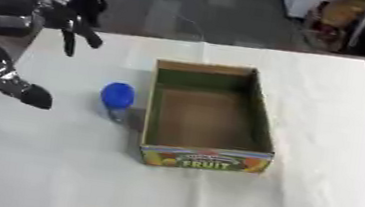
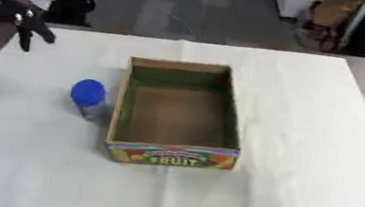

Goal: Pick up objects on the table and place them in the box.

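Left eye view: open brown cardboard box (image 1: 209, 116) with a "FRUIT" label sits centre frame on the white cloth-covered table (image 1: 322, 144), nothing visible inside. Blue-capped small jar (image 1: 117, 99) stands just beside the box's left wall. Left hand (image 1: 74, 26), black, upper left of frame, fingers held open and pointing sideways, holding nothing, well apart from the jar.

Right eye view: same layout; a dark shape at the right edge, right hand's fingers cannot be told.

A white cloth (image 1: 322, 144) is covering the table; cluttered items (image 1: 334, 19) are standing on the grey floor (image 1: 216, 9) beyond.
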Robot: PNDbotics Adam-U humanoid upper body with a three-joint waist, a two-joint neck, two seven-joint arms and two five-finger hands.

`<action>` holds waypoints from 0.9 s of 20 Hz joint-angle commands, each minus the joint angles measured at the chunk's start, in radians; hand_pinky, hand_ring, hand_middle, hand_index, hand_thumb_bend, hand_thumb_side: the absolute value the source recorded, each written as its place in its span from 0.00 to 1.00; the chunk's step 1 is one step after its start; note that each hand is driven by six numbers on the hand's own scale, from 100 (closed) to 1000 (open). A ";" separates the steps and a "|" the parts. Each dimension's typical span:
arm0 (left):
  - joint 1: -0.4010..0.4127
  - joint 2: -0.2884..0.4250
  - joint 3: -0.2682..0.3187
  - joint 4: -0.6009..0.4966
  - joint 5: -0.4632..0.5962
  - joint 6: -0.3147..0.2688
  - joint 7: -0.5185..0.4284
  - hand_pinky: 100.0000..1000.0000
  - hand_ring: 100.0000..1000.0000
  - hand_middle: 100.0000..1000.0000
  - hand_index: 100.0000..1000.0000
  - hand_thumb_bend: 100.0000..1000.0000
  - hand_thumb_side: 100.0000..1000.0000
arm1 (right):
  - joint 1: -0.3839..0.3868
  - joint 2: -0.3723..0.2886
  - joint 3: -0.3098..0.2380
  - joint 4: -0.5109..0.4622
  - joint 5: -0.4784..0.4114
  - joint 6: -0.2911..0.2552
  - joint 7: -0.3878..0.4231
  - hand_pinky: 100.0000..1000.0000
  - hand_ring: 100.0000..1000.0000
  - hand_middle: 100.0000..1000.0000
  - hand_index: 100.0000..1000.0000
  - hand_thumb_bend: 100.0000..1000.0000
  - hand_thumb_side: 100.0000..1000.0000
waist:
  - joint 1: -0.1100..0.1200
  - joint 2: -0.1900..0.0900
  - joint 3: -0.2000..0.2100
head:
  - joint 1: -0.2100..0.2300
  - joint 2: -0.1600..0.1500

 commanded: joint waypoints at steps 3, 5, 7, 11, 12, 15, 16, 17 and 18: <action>-0.028 0.000 0.010 0.042 -0.005 -0.007 -0.006 0.68 0.50 0.77 0.93 0.69 0.79 | -0.025 -0.002 -0.007 -0.010 -0.009 -0.003 0.010 0.25 0.27 0.38 0.76 0.00 1.00 | -0.005 0.001 -0.009 | -0.001 -0.045; -0.032 -0.007 0.012 0.057 -0.013 -0.008 -0.006 0.68 0.50 0.78 0.93 0.70 0.78 | -0.032 0.001 -0.007 -0.010 -0.011 -0.002 0.011 0.25 0.26 0.38 0.76 0.00 1.00 | -0.007 0.007 -0.014 | 0.002 -0.052; -0.034 -0.012 0.013 0.069 -0.021 -0.012 -0.004 0.68 0.50 0.79 0.94 0.70 0.78 | -0.040 0.006 -0.007 -0.010 -0.016 -0.002 0.011 0.24 0.26 0.37 0.76 0.00 1.00 | -0.009 0.014 -0.021 | 0.009 -0.059; -0.035 -0.019 0.015 0.084 -0.030 -0.023 0.004 0.68 0.51 0.80 0.94 0.71 0.78 | -0.056 0.014 -0.006 -0.010 -0.033 -0.007 0.010 0.23 0.26 0.37 0.75 0.00 1.00 | -0.012 0.025 -0.031 | 0.020 -0.084; -0.035 -0.020 0.015 0.088 -0.032 -0.024 0.006 0.68 0.51 0.80 0.94 0.71 0.78 | -0.059 0.015 -0.005 -0.010 -0.037 -0.009 0.010 0.23 0.26 0.37 0.75 0.00 1.00 | -0.013 0.027 -0.033 | 0.022 -0.093; -0.035 -0.024 0.014 0.099 -0.043 -0.029 0.007 0.68 0.52 0.80 0.95 0.71 0.78 | -0.071 0.020 -0.003 -0.010 -0.051 -0.012 0.012 0.23 0.26 0.37 0.75 0.00 1.00 | -0.016 0.034 -0.039 | 0.027 -0.115; -0.035 -0.025 0.014 0.103 -0.047 -0.030 0.006 0.68 0.52 0.80 0.95 0.72 0.78 | -0.075 0.022 -0.002 -0.010 -0.055 -0.012 0.015 0.23 0.26 0.37 0.75 0.00 1.00 | -0.018 0.037 -0.043 | 0.028 -0.121; -0.036 -0.026 0.013 0.106 -0.051 -0.032 0.006 0.68 0.52 0.80 0.95 0.72 0.78 | -0.077 0.023 -0.001 -0.010 -0.057 -0.012 0.018 0.23 0.26 0.37 0.75 0.00 1.00 | -0.018 0.039 -0.046 | 0.030 -0.124; -0.036 -0.028 0.013 0.109 -0.055 -0.035 0.006 0.68 0.52 0.80 0.95 0.72 0.78 | -0.079 0.024 -0.001 -0.010 -0.059 -0.012 0.021 0.23 0.26 0.37 0.75 0.00 1.00 | -0.019 0.041 -0.049 | 0.033 -0.128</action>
